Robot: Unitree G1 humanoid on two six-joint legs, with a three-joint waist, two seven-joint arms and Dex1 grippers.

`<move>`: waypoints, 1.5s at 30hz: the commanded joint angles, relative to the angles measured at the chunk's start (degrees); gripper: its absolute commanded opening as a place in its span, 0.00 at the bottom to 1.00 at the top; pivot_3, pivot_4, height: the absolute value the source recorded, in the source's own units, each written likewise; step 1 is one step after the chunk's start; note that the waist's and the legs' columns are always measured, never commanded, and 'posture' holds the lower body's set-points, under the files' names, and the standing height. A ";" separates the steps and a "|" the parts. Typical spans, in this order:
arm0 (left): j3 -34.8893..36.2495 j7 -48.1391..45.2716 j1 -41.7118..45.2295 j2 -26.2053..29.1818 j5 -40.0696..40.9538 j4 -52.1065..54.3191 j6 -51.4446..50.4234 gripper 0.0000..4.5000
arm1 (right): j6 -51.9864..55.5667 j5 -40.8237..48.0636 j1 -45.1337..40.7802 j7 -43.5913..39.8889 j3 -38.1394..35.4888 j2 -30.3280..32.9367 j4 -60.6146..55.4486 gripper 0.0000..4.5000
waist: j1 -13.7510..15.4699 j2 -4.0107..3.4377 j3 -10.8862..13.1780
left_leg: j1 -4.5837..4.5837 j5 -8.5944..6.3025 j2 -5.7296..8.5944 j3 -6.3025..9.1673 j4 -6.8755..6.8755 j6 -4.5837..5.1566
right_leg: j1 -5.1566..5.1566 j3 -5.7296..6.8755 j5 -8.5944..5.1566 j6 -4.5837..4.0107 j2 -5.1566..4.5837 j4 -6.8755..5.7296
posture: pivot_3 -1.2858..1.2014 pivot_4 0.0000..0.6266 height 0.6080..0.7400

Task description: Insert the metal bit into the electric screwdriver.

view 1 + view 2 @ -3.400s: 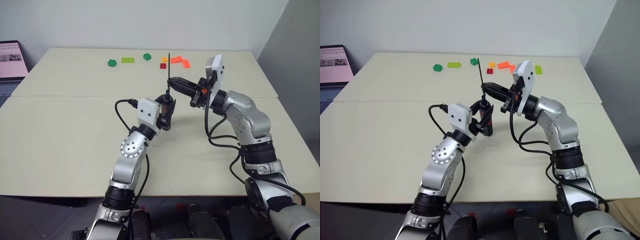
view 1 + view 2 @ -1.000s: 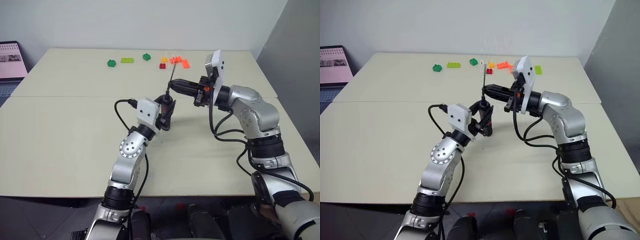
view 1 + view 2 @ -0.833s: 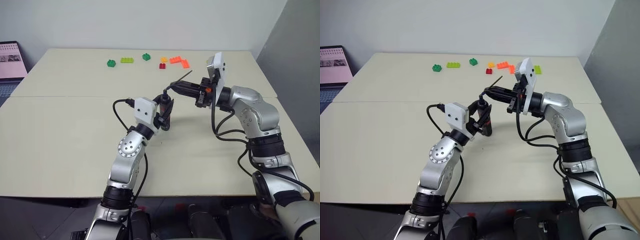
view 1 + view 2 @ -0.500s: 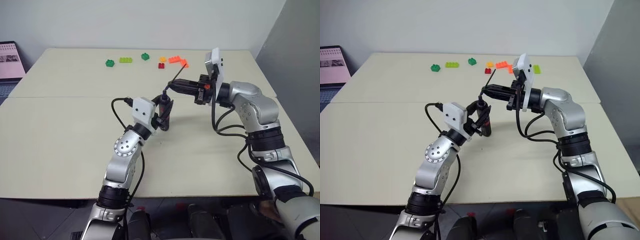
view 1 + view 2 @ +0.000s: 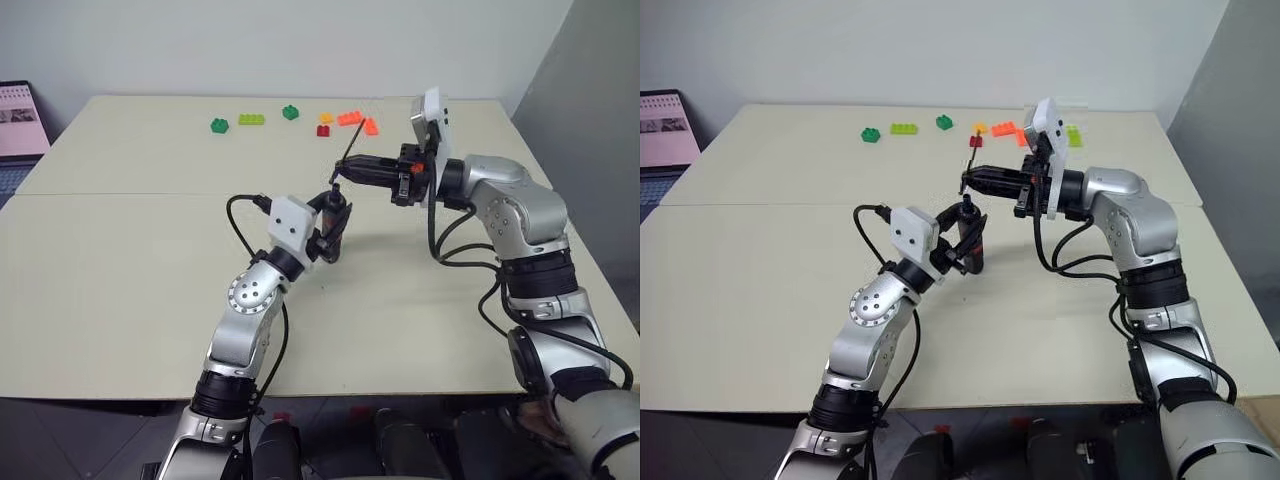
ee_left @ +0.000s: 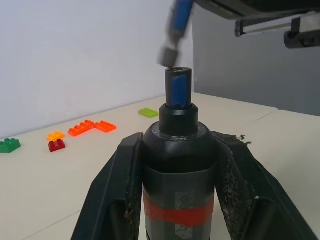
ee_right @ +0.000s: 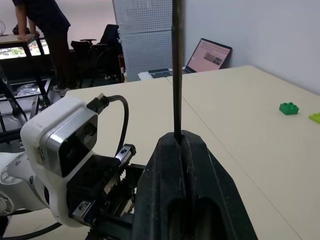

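The electric screwdriver (image 5: 336, 214), black with a red band, stands upright above the table with my left gripper (image 5: 333, 226) shut on its body. In the left wrist view both fingers (image 6: 117, 190) clamp the screwdriver (image 6: 178, 170), whose open tip points up. My right gripper (image 5: 339, 172) reaches in level from the right, shut on the metal bit (image 5: 349, 150), a thin dark rod leaning up and away. The bit's lower end (image 6: 171, 51) hangs just above the screwdriver's tip, a little off to one side, with a small gap. In the right wrist view the bit (image 7: 176, 65) rises from the closed fingertips (image 7: 170, 150).
Coloured toy bricks lie along the table's far edge: green (image 5: 219, 125), lime (image 5: 252, 120), green (image 5: 290, 113), red (image 5: 324, 131), orange (image 5: 350, 119). A laptop (image 5: 18, 118) sits far left. A person (image 7: 42, 22) stands in the room behind.
The bit leaned a little further to the right in the right gripper just before and now stands a little steeper. The left gripper has kept the screwdriver in place.
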State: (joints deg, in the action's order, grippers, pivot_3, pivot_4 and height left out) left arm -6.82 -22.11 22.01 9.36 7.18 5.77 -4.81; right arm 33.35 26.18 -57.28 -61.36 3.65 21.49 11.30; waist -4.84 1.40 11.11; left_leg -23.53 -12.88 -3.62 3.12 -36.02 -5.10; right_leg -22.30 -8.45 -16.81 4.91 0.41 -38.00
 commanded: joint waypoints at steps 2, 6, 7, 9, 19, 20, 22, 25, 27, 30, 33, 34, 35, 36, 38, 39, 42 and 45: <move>-0.33 -0.35 -0.36 0.77 -0.89 -0.35 -1.15 0.36 | 1.53 1.41 -3.48 -1.22 -0.89 1.83 -2.44 0.00 | 0.04 0.00 0.00 | -0.03 0.00 0.00 0.00 0.01 0.00 | -0.01 0.00 0.01 -0.02 0.00 0.02 | 0.52 0.24 1.00; -0.37 -0.50 -0.39 0.95 -0.93 -0.24 -1.22 0.36 | 4.60 0.74 -5.05 -2.45 0.33 4.55 -2.31 0.00 | 0.07 0.00 0.00 | -0.05 0.00 0.00 0.00 0.02 0.00 | -0.02 0.01 0.09 -0.16 -0.01 0.04 | 0.52 0.24 1.00; -0.34 -0.50 -0.36 0.98 -0.89 -0.22 -1.26 0.36 | 5.17 0.48 -5.21 -2.97 0.69 5.55 -2.37 0.00 | 0.04 0.00 0.00 | -0.05 0.00 0.00 0.00 0.02 0.00 | -0.02 0.01 0.09 -0.16 -0.01 0.04 | 0.52 0.24 1.00; -0.28 -0.49 -0.32 1.02 -0.86 -0.20 -1.33 0.36 | 6.00 0.07 -5.23 -3.71 1.26 7.16 -2.59 0.00 | 0.04 0.00 0.00 | -0.05 0.00 0.00 0.00 0.03 0.00 | -0.03 0.02 0.09 -0.15 -0.01 0.04 | 0.52 0.24 1.00; -0.17 -0.96 0.17 1.07 -0.74 -0.68 -1.33 0.36 | 5.29 -1.79 -3.44 -3.66 3.08 8.70 -2.99 0.00 | 0.03 0.00 0.00 | -0.05 0.00 0.00 0.00 0.02 0.00 | -0.03 0.01 0.08 -0.14 -0.01 0.04 | 0.52 0.24 1.00; -0.15 -1.03 0.22 1.08 -0.75 -0.73 -1.32 0.36 | 5.25 -1.92 -3.34 -3.60 3.23 8.62 -3.10 0.00 | 0.05 0.00 0.00 | -0.06 0.00 0.00 0.00 0.02 0.00 | -0.03 0.01 0.08 -0.14 -0.01 0.04 | 0.52 0.24 1.00; -0.11 -1.16 0.37 1.12 -0.76 -0.88 -1.34 0.36 | 5.68 -1.96 -3.50 -3.19 3.29 8.22 -3.17 0.00 | 0.04 0.00 0.00 | -0.06 0.00 0.00 0.00 0.02 0.00 | -0.03 0.01 0.08 -0.13 -0.01 0.04 | 0.52 0.24 1.00; -0.11 -1.20 0.43 1.14 -0.78 -0.91 -1.43 0.36 | 6.36 -1.54 -3.92 -2.82 3.12 7.74 -3.44 0.00 | 0.03 0.00 0.00 | -0.06 0.00 0.00 0.00 0.02 0.00 | -0.04 0.02 0.08 -0.14 -0.01 0.04 | 0.52 0.24 1.00; -0.12 -1.22 0.42 1.16 -0.78 -0.88 -1.50 0.36 | 6.50 -1.50 -4.21 -2.81 3.02 7.65 -3.58 0.00 | 0.05 0.00 0.00 | -0.06 0.00 0.00 0.00 0.02 0.00 | -0.04 0.02 0.09 -0.15 -0.01 0.04 | 0.52 0.24 1.00; -0.13 -1.26 0.36 1.21 -0.79 -0.84 -1.65 0.36 | 6.66 -1.47 -4.91 -2.99 2.79 7.86 -3.74 0.00 | 0.06 0.00 0.00 | -0.07 0.00 0.00 0.00 0.02 0.00 | -0.04 0.02 0.09 -0.16 -0.01 0.04 | 0.52 0.24 1.00; -0.20 -1.30 0.28 1.25 -0.82 -0.70 -1.78 0.36 | 7.44 -0.94 -5.74 -3.43 2.53 8.18 -4.28 0.00 | 0.05 0.00 0.00 | -0.06 0.00 0.00 0.00 0.02 0.00 | -0.04 0.02 0.09 -0.16 -0.01 0.03 | 0.52 0.24 1.00; -0.17 -1.37 0.30 1.30 -0.79 -0.74 -1.76 0.36 | 7.63 -0.86 -5.98 -3.45 2.54 8.13 -4.34 0.00 | 0.05 0.00 0.00 | -0.06 0.00 0.00 0.00 0.02 0.00 | -0.04 0.02 0.09 -0.16 -0.01 0.03 | 0.52 0.24 1.00; -0.16 -1.43 0.33 1.35 -0.77 -0.79 -1.74 0.36 | 7.69 -0.89 -6.14 -3.44 2.61 8.09 -4.37 0.00 | 0.04 0.00 0.00 | -0.07 0.00 0.00 0.00 0.02 0.00 | -0.04 0.02 0.09 -0.16 -0.01 0.04 | 0.52 0.24 1.00; -0.15 -1.47 0.36 1.37 -0.75 -0.82 -1.74 0.36 | 7.70 -0.91 -6.24 -3.39 2.68 7.96 -4.39 0.00 | 0.04 0.00 0.00 | -0.07 0.00 0.00 0.00 0.02 0.00 | -0.04 0.02 0.09 -0.16 -0.01 0.04 | 0.52 0.24 1.00; -0.17 -1.52 0.38 1.39 -0.76 -0.83 -1.73 0.36 | 7.64 -0.99 -6.29 -3.29 2.79 7.75 -4.46 0.00 | 0.05 0.00 0.00 | -0.06 0.00 0.00 0.01 0.02 0.00 | -0.04 0.03 0.09 -0.16 -0.01 0.03 | 0.52 0.24 1.00; -0.18 -1.52 0.37 1.38 -0.76 -0.81 -1.74 0.36 | 7.59 -1.02 -6.21 -3.18 2.86 7.58 -4.55 0.00 | 0.06 0.00 0.00 | -0.06 0.00 0.00 0.01 0.02 0.00 | -0.04 0.05 0.09 -0.16 -0.01 0.04 | 0.52 0.24 1.00; -0.17 -1.55 0.40 1.40 -0.76 -0.83 -1.75 0.36 | 7.32 -1.19 -5.95 -2.97 3.06 7.21 -4.65 0.00 | 0.05 0.00 0.00 | -0.07 0.00 0.00 0.01 0.01 0.00 | -0.04 0.04 0.09 -0.16 -0.01 0.04 | 0.52 0.24 1.00; -0.15 -1.61 0.50 1.46 -0.76 -0.96 -1.77 0.36 | 6.69 -1.60 -5.85 -3.02 3.37 7.03 -4.45 0.00 | 0.05 0.00 0.00 | -0.07 0.00 0.00 0.01 0.02 0.00 | -0.03 0.04 0.09 -0.16 -0.01 0.03 | 0.52 0.24 1.00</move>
State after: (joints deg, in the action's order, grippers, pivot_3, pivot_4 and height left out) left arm -6.90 -23.37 22.80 10.04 7.13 5.85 -5.77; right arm 41.01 24.08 -62.24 -64.45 7.97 28.59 8.69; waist -4.79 1.40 11.11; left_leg -23.60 -12.88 -3.62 3.14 -36.00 -5.10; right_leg -22.34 -8.41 -16.72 4.75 0.40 -37.97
